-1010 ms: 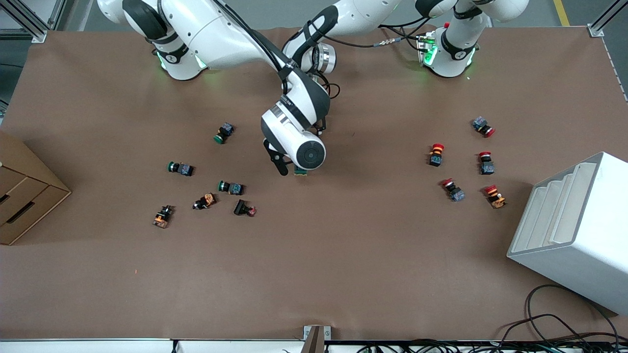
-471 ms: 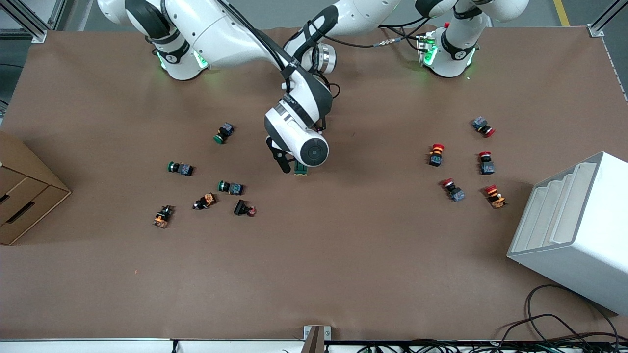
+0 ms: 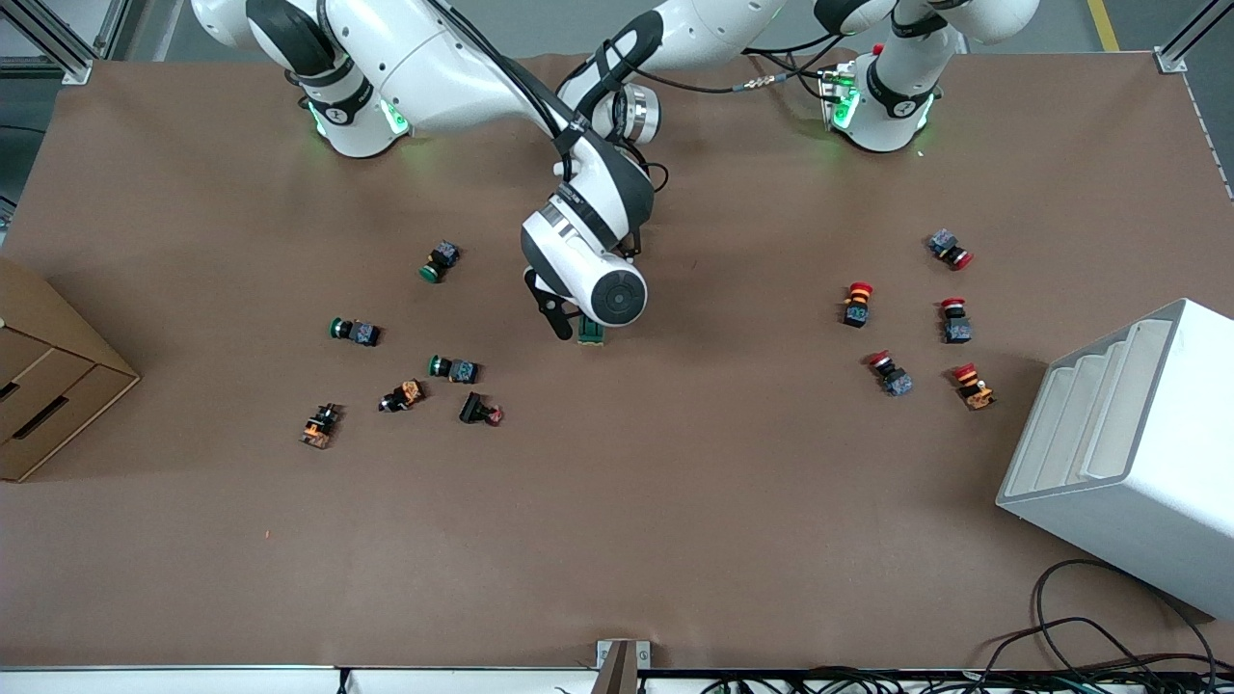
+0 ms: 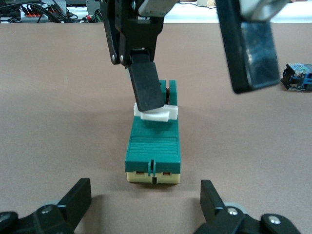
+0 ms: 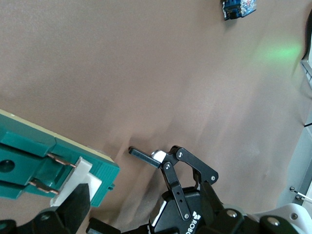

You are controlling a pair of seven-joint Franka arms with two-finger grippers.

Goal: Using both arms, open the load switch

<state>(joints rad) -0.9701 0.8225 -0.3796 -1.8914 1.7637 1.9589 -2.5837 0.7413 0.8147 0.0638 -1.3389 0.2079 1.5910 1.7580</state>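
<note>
A small dark-green rectangular plastic load switch (image 3: pixel 590 333) lies flat on the brown paper-covered table (image 3: pixel 675 501), about midway between my two ends of the table and partly under my right wrist in the front view. My right claw (image 4: pixel 200 85) is down over the switch with its black fingers spread wide. One finger (image 4: pixel 146 87) presses its tip against the switch's white toggle piece (image 4: pixel 155 113); the other finger hangs to the side, apart from the switch and gripping nothing. My left claw (image 4: pixel 144 200) is low at the cream-coloured end of the switch, also wide open. Its two black fingertips stand on either side of that end without touching it, and it holds nothing. Several small round green-capped push buttons (image 3: pixel 442 261) lie scattered toward my right arm's end of the table. A cluster of small red-capped push buttons (image 3: pixel 856 303) lies toward my left arm's end, well apart from the switch.
</note>
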